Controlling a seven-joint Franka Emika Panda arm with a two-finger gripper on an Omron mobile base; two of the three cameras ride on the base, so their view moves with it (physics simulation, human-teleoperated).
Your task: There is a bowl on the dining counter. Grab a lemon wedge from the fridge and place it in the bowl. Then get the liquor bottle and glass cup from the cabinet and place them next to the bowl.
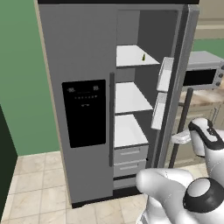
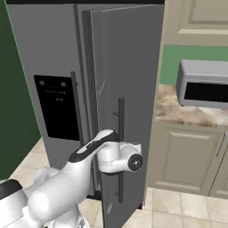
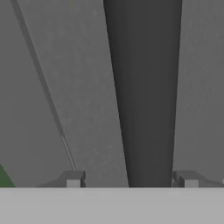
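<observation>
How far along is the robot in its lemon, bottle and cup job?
Done: the fridge door stands open. In hand: the gripper is open around the door handle. Left: the lemon wedge sits on the top shelf; the bowl, bottle and cup steps remain.

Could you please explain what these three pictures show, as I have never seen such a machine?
It is a white robot arm on a drivable base in a simulated kitchen. Two pictures come from cameras on the base, behind the arm to its left and right; the third looks along the hand. The fridge stands with its right door open, showing white shelves; a tiny lemon wedge sits on the top one. The end effector straddles the door's dark handle, fingers apart, holding nothing. A microwave sits on the worktop.
</observation>
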